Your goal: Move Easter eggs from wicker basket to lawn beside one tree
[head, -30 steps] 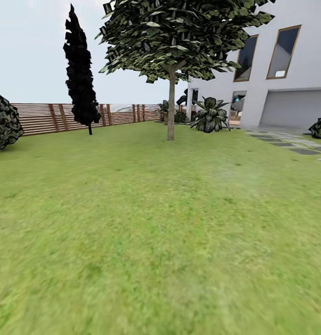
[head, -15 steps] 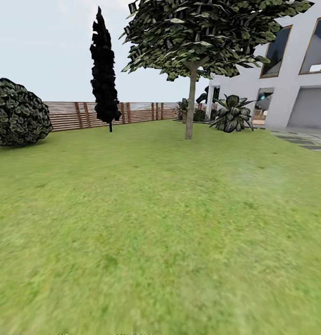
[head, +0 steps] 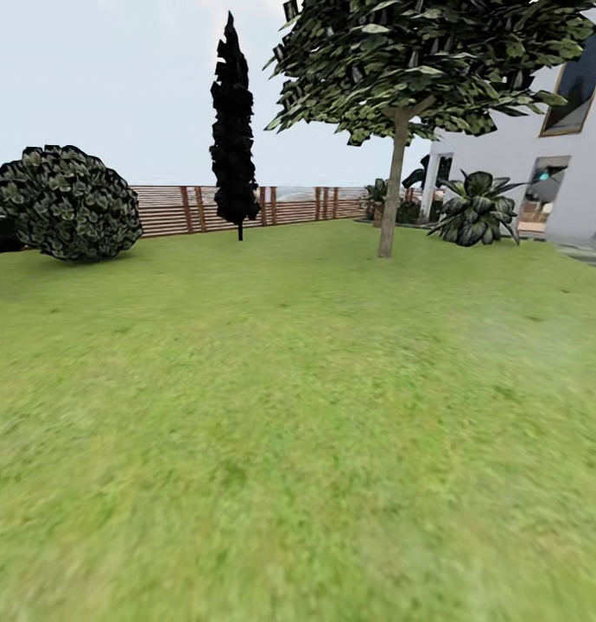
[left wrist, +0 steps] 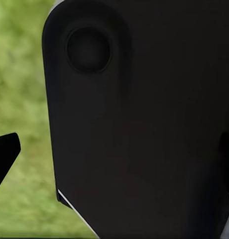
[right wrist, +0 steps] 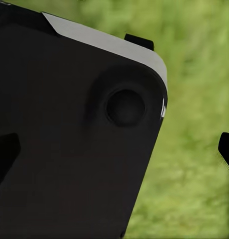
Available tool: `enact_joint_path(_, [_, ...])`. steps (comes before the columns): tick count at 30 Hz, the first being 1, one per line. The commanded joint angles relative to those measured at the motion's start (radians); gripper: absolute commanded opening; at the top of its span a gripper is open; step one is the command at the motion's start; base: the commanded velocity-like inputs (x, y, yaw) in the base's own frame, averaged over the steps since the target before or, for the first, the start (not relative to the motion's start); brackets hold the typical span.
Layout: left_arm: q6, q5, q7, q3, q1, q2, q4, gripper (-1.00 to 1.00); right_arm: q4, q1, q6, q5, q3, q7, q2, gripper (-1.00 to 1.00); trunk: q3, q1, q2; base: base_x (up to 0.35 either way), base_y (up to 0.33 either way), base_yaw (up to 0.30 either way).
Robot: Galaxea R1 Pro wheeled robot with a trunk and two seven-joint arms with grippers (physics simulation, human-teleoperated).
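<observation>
**No readable text**

We find no words, labels, brands, numbers or signs that can be read in any view. The white house, the slat fence and the dark robot body panel seen from the wrists all carry plain surfaces, with no lettering we can make out.
</observation>
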Motion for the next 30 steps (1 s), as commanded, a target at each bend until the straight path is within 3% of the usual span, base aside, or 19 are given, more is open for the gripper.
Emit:
enact_joint_path(1, [0.001,0.001,-0.001,0.001,0.001,0.0,-0.002,1.0,0.0,0.0,0.0,0.005,0.002,0.0,0.0,1.0,-0.001,0.0,0.0,0.0,0.0,0.261])
enact_joint_path(30, [0.001,0.001,-0.001,0.001,0.001,0.0,-0.002,1.0,0.0,0.0,-0.014,0.005,0.003,0.0,0.0,1.0,-0.021,0.0,0.0,0.0,0.0,0.262])
